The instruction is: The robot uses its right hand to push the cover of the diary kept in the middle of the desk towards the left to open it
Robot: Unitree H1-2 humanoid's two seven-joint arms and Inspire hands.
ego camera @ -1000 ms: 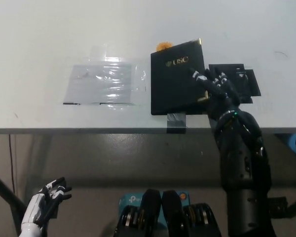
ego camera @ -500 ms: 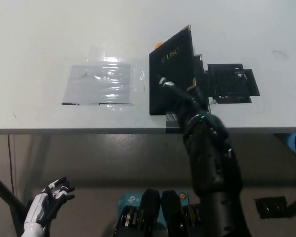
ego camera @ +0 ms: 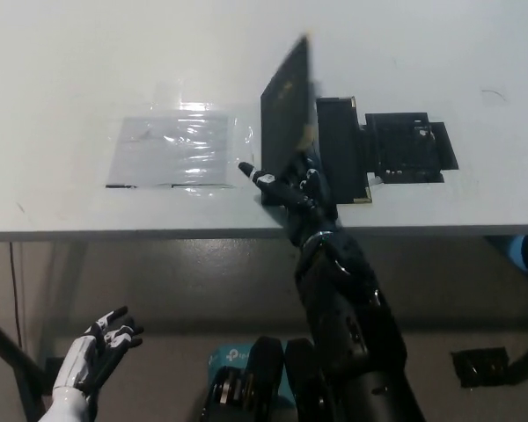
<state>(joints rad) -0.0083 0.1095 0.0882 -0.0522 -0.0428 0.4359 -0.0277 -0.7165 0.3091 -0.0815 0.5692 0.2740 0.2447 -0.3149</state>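
Observation:
The black diary [ego camera: 339, 149] lies in the middle of the white desk [ego camera: 88, 70]. Its cover [ego camera: 284, 105] stands nearly upright, tilting right, with the dark inside page showing to its right. My black right hand [ego camera: 286, 189] is open at the near edge of the diary, fingers stretched to the left under and against the raised cover. My white left hand [ego camera: 97, 352] rests open below the desk at the lower left.
A clear plastic sheet over a grey patch [ego camera: 176, 149] lies left of the diary. A black taped shape [ego camera: 409, 148] sits to the diary's right. The desk's front edge [ego camera: 158, 233] runs across the middle of the picture.
The right hand has swept left along the diary's near edge. The cover has risen from partly lifted to almost vertical, baring the inside page.

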